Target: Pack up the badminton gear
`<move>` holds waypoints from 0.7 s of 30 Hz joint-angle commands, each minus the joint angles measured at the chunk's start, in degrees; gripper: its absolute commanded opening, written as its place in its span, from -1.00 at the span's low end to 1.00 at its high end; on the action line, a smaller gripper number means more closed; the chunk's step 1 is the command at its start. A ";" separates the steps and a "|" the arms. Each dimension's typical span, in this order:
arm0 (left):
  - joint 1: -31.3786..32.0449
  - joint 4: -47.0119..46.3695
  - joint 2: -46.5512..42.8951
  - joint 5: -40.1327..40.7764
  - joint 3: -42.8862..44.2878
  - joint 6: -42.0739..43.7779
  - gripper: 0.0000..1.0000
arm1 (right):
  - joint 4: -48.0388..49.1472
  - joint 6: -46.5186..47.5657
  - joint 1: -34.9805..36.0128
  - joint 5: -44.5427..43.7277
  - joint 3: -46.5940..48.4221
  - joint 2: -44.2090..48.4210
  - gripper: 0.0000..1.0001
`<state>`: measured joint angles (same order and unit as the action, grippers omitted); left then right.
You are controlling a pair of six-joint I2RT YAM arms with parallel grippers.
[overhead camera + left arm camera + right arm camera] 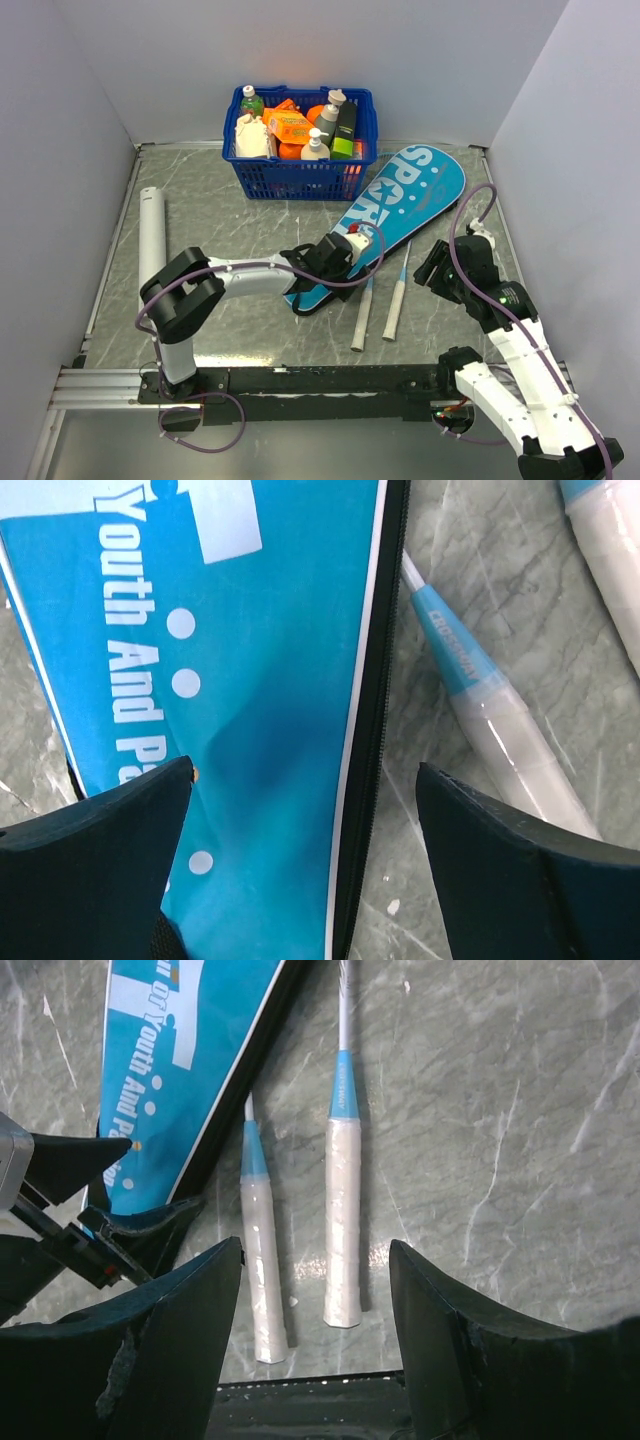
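Note:
The teal "SPORT" case [400, 205] lies slanted on the table, narrow end toward the arms. My left gripper [345, 255] hovers open over that narrow end, its fingers either side of the case's black zip edge [375, 730] and holding nothing. Two rackets lie right of the case with white handles [362, 320] [397, 305] pointing toward me; their heads are hidden by the case. My right gripper [315, 1250] is open above both handles [262, 1260] [342, 1220] and apart from them. A long white tube [152, 235] lies at the far left.
A blue plastic basket [300, 180] of bottles and orange packs stands at the back, touching the case's wide end. Grey walls close in the left, back and right sides. The arms' black base rail [330, 380] runs along the near edge.

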<state>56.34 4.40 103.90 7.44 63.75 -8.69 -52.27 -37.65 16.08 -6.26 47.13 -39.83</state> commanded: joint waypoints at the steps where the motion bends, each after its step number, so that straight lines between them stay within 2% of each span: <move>1: 0.09 -5.72 1.22 0.47 -0.46 0.60 0.87 | 0.24 -0.23 -0.34 0.55 -0.64 0.81 0.35; 3: 0.09 -5.55 2.27 0.29 -0.03 1.39 0.79 | 0.59 -0.23 -0.43 0.72 -0.90 0.55 0.35; 4: 0.09 -5.89 2.45 -0.06 0.06 1.74 0.68 | 0.77 -0.41 -0.34 0.81 -0.99 0.46 0.35; 12: -0.78 -6.43 3.86 0.38 -0.55 3.68 0.38 | 2.08 -0.15 -0.34 1.08 -2.22 -0.33 0.34; 15: -1.49 -6.16 3.86 -0.23 -0.55 4.12 0.13 | 2.79 -0.14 -0.43 1.52 -2.75 -0.51 0.34; 16: -1.58 -5.99 3.86 -0.50 -0.38 4.20 -0.05 | 2.88 -0.06 -0.34 1.43 -2.84 -0.59 0.33; 21: -1.67 -2.84 2.01 -2.87 1.64 4.64 -0.43 | 3.58 0.29 -0.34 0.37 -3.72 -1.30 0.33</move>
<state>55.02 0.05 107.31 6.37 63.26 -4.99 -50.76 -37.60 16.08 -4.89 44.49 -40.71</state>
